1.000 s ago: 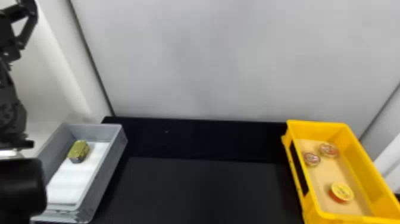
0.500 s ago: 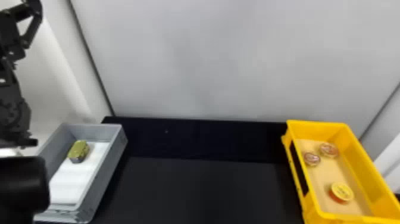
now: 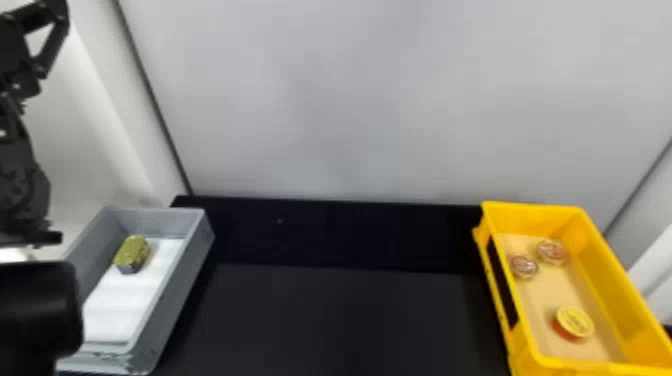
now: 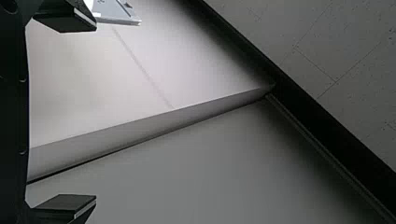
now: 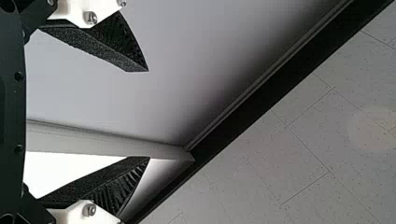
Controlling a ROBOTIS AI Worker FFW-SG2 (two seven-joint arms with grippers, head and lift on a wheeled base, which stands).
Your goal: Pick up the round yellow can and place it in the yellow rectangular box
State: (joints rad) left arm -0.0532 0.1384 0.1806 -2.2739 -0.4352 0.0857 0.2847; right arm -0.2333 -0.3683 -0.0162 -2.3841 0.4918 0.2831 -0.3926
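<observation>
I see the round yellow can [image 3: 575,322], red-orange below its printed lid, inside the smooth yellow rectangular box [image 3: 605,285], with two reddish round tins [image 3: 538,259] beyond it. A yellow-green, angular tin [image 3: 132,252] sits on white lining in my grey box [image 3: 181,282]. My left gripper [image 3: 20,80] is raised at the left, fingers spread wide; my right gripper [image 5: 149,114] has rough, ribbed black fingers, also spread.

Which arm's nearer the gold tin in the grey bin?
Left. The left arm is up at the robot's left, beside the grey bin with the gold tin. The right gripper points at wall and ceiling, likely farther off.
</observation>
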